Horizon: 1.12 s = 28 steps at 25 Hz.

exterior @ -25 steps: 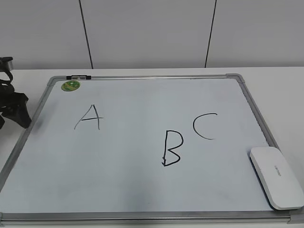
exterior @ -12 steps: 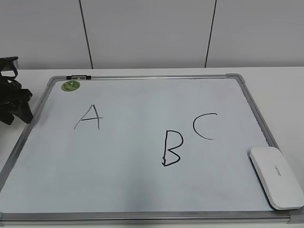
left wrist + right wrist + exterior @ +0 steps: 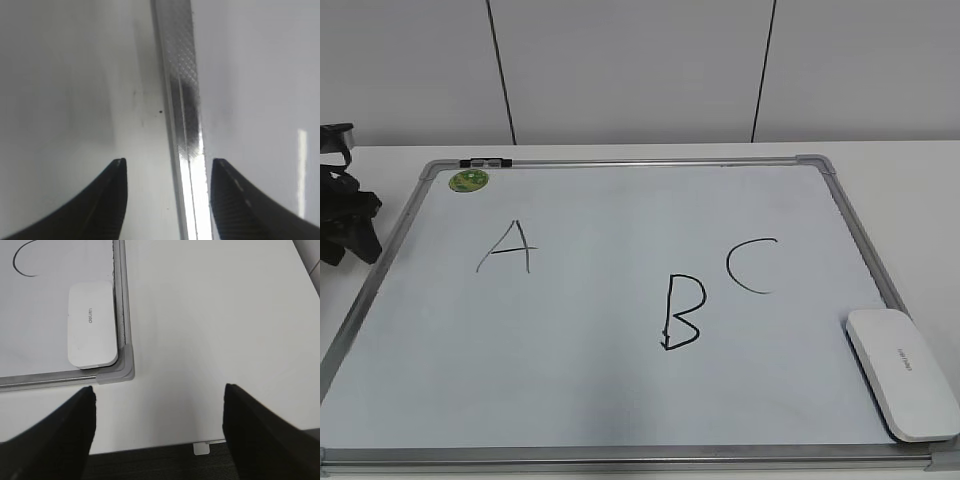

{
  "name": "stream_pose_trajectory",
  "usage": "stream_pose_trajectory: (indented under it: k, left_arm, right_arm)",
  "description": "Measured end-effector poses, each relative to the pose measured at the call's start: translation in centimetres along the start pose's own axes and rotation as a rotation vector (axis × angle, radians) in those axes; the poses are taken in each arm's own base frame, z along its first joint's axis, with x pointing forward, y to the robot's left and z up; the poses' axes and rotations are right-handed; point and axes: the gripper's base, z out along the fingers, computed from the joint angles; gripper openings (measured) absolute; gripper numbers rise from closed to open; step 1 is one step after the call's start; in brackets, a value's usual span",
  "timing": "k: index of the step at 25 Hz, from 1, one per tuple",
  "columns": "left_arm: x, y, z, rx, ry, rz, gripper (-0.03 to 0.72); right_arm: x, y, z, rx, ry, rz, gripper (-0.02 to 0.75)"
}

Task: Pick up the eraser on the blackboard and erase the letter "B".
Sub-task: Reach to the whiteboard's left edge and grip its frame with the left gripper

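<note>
The blackboard [image 3: 610,400] is a white board with a silver frame, lying flat on the table. The letter "B" [image 3: 682,312] is in thick black marker near the middle, between a thin "A" [image 3: 507,247] and a curved "C" [image 3: 750,266]. The eraser [image 3: 903,373], a flat white block, lies in the board's near right corner; it also shows in the right wrist view [image 3: 92,322]. My left gripper [image 3: 350,245] is open and empty over the board's left frame [image 3: 182,100]. My right gripper [image 3: 157,390] is open wide and empty above bare table, off the eraser's corner.
A green round sticker [image 3: 468,180] and a small clip [image 3: 486,162] sit at the board's far left corner. The white table [image 3: 210,315] extends right of the board; its near edge and dark floor [image 3: 165,465] show under my right gripper.
My left gripper has shifted slightly at the board's left edge, first up and right, then back left. The eraser and letters have not moved.
</note>
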Motion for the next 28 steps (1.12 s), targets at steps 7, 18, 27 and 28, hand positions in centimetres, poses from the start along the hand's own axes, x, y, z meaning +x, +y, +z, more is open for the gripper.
stream_pose_trajectory:
  k: [7,18,27,28]
  left_arm:
    - [0.1,0.1,1.4,0.021,0.026,-0.015,0.389]
    - [0.2,0.2,2.5,0.032,0.045,-0.028,0.363]
    - [0.2,0.1,2.5,0.044,0.043,-0.037,0.181]
    - [0.2,0.1,2.5,0.045,0.044,-0.038,0.156]
  right_arm:
    - [0.0,0.0,0.0,0.0,0.0,0.0,0.587]
    - [0.0,0.0,0.0,0.0,0.0,0.0,0.587]
    - [0.0,0.0,0.0,0.0,0.0,0.0,0.587]
    - [0.0,0.0,0.0,0.0,0.0,0.0,0.587]
